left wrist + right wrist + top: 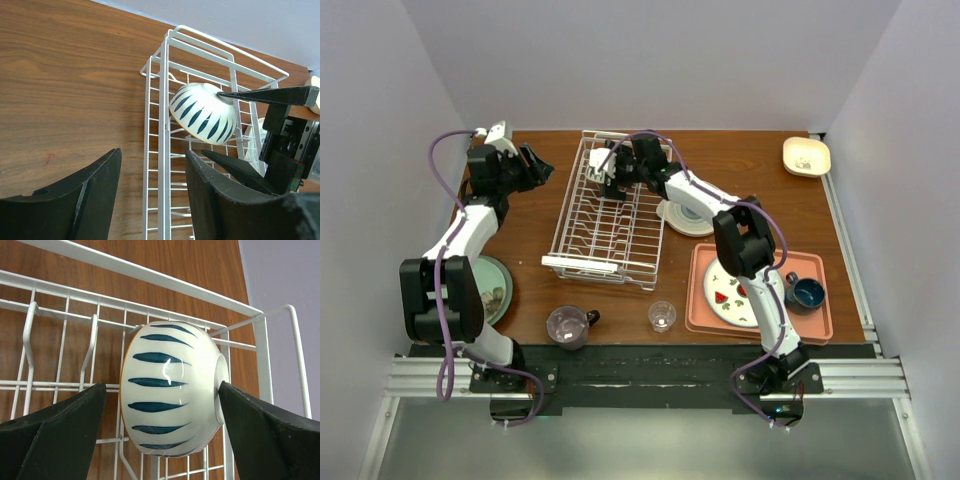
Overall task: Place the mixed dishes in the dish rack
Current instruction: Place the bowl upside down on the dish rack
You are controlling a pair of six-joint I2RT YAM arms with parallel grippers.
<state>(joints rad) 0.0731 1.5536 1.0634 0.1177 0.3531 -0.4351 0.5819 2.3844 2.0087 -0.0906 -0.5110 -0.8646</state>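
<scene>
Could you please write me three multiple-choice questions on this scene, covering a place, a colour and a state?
1. Where is the striped bowl?
A. On the tray
B. In the rack
C. On the bare table

2. What colour are the bowl's stripes?
A. Red
B. Yellow
C. Dark blue

3. What state is the left hand in?
A. Open and empty
B. Shut on nothing
C. Shut on a rack wire

Answers:
1 B: the bowl lies on its side among the wires at the far end of the rack.
2 C: the right wrist view shows dark blue strokes on white.
3 A: the left hand has its fingers spread, with nothing between them.
</scene>
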